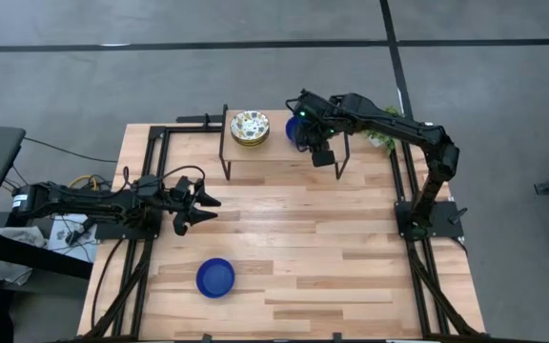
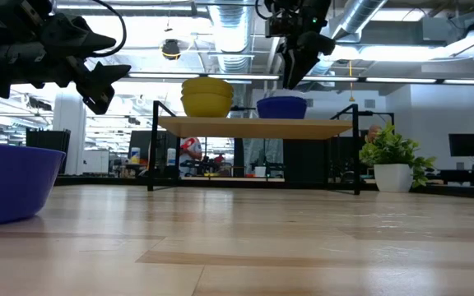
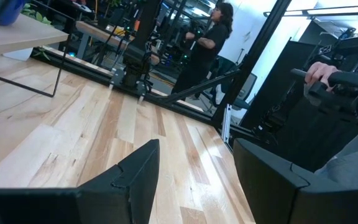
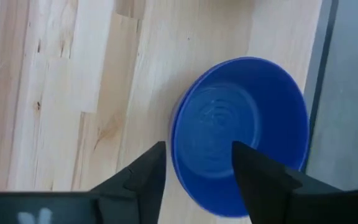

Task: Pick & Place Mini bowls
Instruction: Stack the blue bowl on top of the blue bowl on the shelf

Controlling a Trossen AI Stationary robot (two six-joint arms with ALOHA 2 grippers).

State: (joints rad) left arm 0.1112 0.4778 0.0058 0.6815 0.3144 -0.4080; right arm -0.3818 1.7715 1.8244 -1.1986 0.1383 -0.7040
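Wooden plank table, person beyond.

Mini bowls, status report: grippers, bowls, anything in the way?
Right gripper open above blue bowl on shelf. Left gripper open, empty, waiting over table. Floral stack on shelf; another blue bowl on table. Nothing blocking.

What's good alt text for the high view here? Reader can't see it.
Seen from above, the right gripper hovers open over a blue bowl on a small raised shelf at the table's far edge, beside stacked floral bowls. The left gripper waits open over the wooden table, with another blue bowl lying near the front edge.
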